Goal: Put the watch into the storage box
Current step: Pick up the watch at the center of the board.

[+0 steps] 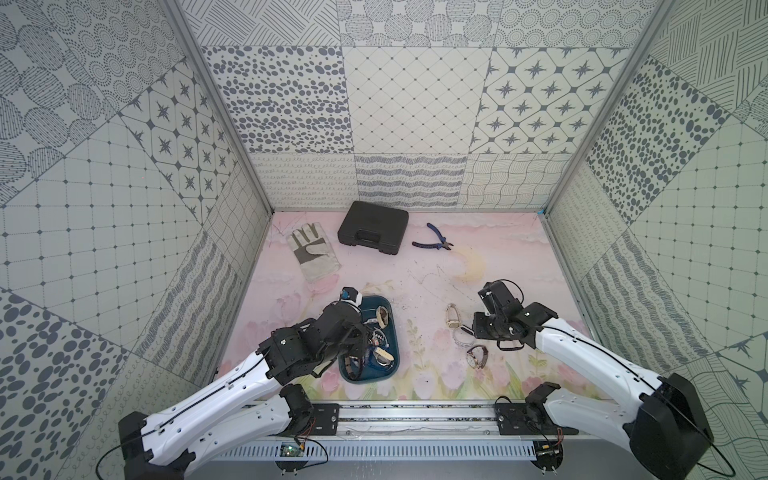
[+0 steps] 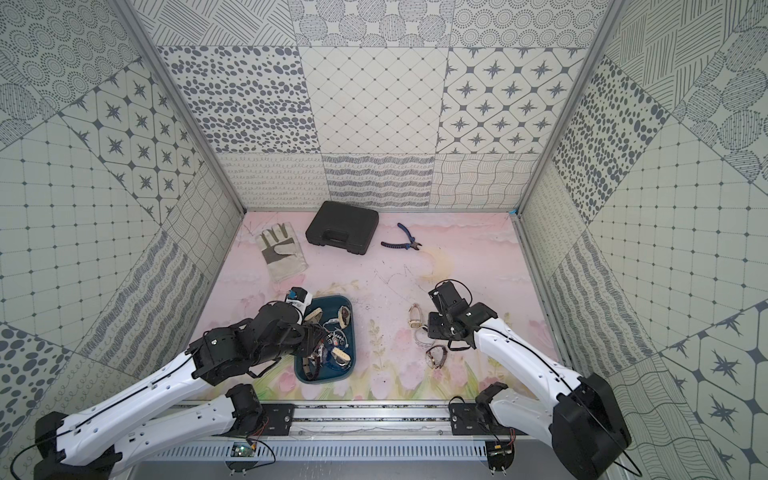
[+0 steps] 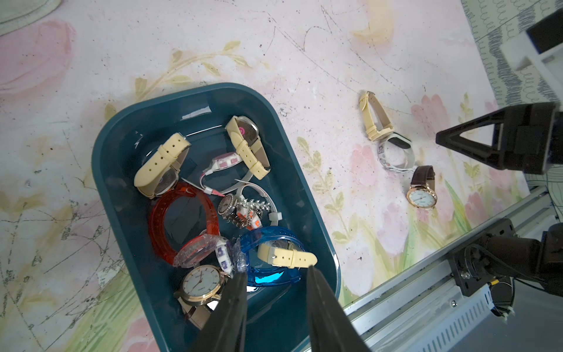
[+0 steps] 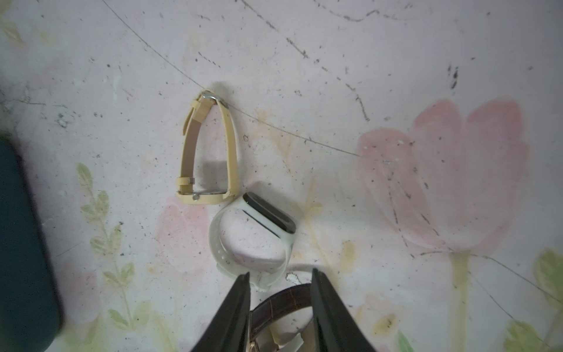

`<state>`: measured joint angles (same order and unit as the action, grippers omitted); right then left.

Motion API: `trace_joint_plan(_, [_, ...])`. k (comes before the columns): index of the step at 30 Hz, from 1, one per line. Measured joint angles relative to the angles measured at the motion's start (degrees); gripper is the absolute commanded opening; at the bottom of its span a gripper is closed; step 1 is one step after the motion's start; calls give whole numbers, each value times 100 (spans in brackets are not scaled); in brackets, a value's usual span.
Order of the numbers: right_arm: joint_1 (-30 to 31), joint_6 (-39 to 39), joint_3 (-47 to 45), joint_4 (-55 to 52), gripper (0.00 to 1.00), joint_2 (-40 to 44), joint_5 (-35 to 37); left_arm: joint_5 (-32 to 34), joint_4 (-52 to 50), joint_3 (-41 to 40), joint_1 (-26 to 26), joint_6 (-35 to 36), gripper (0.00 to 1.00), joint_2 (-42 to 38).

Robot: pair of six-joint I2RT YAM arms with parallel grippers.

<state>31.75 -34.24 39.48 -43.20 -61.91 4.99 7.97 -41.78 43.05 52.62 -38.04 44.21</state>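
Left tool point(image 3: 275, 271) hangs released over the storage box point(image 3: 146, 112) of watches point(image 3: 199, 283).
Right of it, cream-strapped watch point(image 4: 202, 198), white band point(image 4: 268, 218) and brown-strapped watch point(image 4: 283, 300) lie on the desk point(image 4: 335, 91); right tool point(image 4: 280, 272), parted and empty, hovers above the last.

White arm shells point(image 1: 216, 403), black joints point(image 1: 291, 349), thin black cables point(image 1: 195, 405), tapered black tool fingers point(image 3: 231, 311)
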Motion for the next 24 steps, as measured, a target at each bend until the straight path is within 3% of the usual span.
trace_joint_plan(14, [13,-1012,-811,-479,36,125,28,-179,2,-146,-22,57,38,-249])
trace_joint_plan(24, [17,-1128,-809,-184,35,-240,0,-310,24,-192,-24,70,38,-369])
